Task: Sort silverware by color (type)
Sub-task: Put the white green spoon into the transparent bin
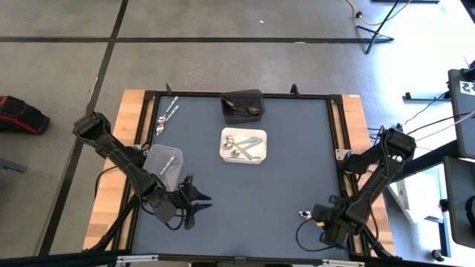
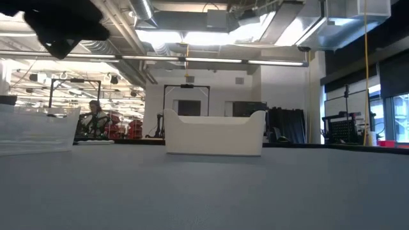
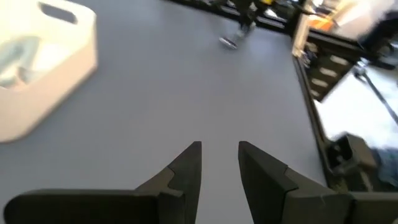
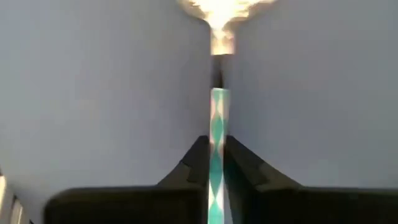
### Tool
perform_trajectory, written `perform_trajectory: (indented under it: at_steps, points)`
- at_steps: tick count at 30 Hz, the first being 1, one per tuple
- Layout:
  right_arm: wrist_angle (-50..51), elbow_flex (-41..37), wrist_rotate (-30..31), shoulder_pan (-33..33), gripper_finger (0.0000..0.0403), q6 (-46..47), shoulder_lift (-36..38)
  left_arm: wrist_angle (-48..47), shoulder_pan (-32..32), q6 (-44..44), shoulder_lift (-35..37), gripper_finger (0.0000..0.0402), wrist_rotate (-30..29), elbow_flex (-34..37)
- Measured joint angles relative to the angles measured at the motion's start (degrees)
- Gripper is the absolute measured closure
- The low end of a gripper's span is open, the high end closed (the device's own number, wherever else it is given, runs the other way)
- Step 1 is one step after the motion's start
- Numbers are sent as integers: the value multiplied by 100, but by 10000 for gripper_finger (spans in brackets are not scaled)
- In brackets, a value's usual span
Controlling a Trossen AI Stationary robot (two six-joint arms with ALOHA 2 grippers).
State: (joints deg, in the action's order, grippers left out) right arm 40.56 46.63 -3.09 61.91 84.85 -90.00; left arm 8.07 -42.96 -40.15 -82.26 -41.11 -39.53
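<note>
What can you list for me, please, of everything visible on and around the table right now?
White tray: one, white, mid-table, holding several silver spoons.
Black tray: one, black, at the table's far edge, with dark spoons inside; their count cannot be told.
Clear container: one, transparent, left side, beside the left arm.
Loose spoons: about three, silver, far-left corner of the table.
Held spoon: one, iridescent teal-pink handle, clamped in the right gripper.
Table: one, grey-blue top with wooden side boards.
Person: one, far back in the room in the low view.
Left gripper: open, empty, near-left over bare table.
Right gripper: shut on the held spoon, near-right.
</note>
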Motion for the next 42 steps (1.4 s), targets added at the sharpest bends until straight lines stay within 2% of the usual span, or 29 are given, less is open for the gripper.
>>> perform_trajectory:
  at_steps: [2,6,12,15,17,19,21,24,27,30,33,35,38,42]
  points:
    - [-41,76,468,-7,390,-411,29,101,81,27,-67,301,-170,0]
    - [-60,305,1515,-307,379,-1406,183,353,286,318,-249,301,-467,2]
    - [-179,761,3245,-1131,394,-3606,252,1135,587,1411,-455,301,-911,2]
    - [-851,824,3809,-1682,388,-4803,252,1651,750,2179,-457,301,-804,2]
    - [-1476,822,3989,-2066,391,-5784,252,1945,875,2626,-457,301,-446,2]
    - [-2296,775,4010,-2461,397,-6802,252,2038,993,3011,-457,301,226,2]
    - [-3227,676,3856,-2838,399,-7760,252,2039,1090,3306,-457,301,558,2]
    - [-4568,578,3100,-3388,395,-8895,252,2042,1279,3549,-457,301,502,2]
    - [-5496,443,2146,-3871,397,-9477,254,2112,1441,3668,-457,301,440,2]
    - [-5824,275,1596,-4193,400,-9774,254,2132,1667,3643,-455,301,503,2]
    - [-6017,45,1552,-4343,396,-10000,254,2098,1901,3686,-438,299,441,-61]
    - [-6056,5,1540,-4450,395,-10061,254,2126,2025,3804,-433,293,740,-131]
    - [-6127,5,1489,-4525,397,-10299,254,2114,2181,3852,-433,274,1031,-211]
    - [-6177,5,1458,-4522,400,-10589,254,2119,2212,3934,-431,243,1067,-240]
